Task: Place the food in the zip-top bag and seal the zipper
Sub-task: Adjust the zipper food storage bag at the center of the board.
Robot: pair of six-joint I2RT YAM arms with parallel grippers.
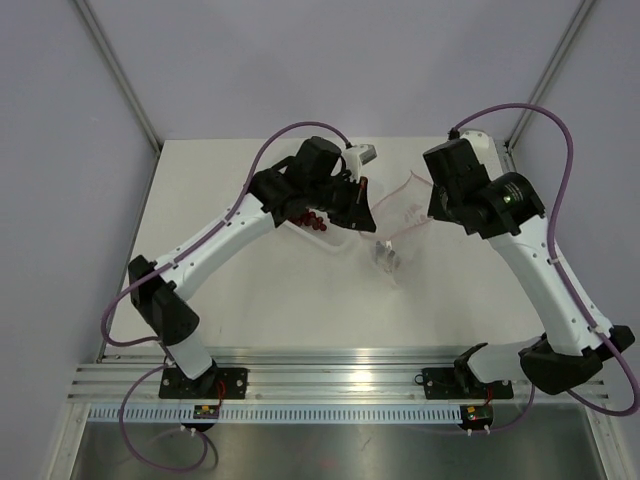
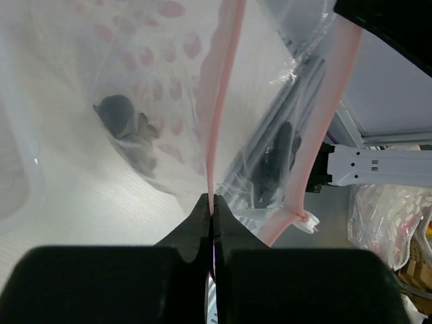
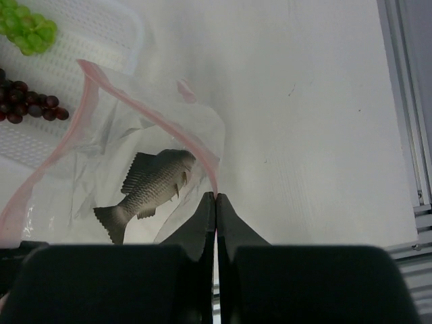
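The right gripper (image 3: 215, 197) is clamped tight, its two dark fingers pressed together on the pink zipper (image 3: 155, 118) at the point where the strip meets their tips. Just past those tips and a little to the left, the grey fish (image 3: 154, 183) lies on its side inside the zip-top bag (image 3: 101, 162), tail nearest the gripper's left finger. The bag's mouth gapes open, with the pink strip looping away up and to the left. Farther out on that side the dark red grape bunch (image 3: 27, 104) rests in the white tray (image 3: 108, 34), outside the bag, and beyond it, farther still, sits the green grape bunch (image 3: 27, 30). To the right of the gripper there is only the pale table (image 3: 304, 101).

The left gripper (image 2: 211, 202) is likewise closed, pinching the other lip of the zipper (image 2: 225, 101), which rises straight away from its fingertips. Beyond and to the left of the tips, the fish (image 2: 125, 125) shows as a dark blur through the crinkled, pink-spotted plastic. Just to the right of the tips the second pink lip ends in a small whitish tab (image 2: 308, 222) — apart from the clamped strip, so the mouth is unsealed.

From above, the bag (image 1: 400, 210) hangs between the two wrists, the fish (image 1: 385, 255) low in it.
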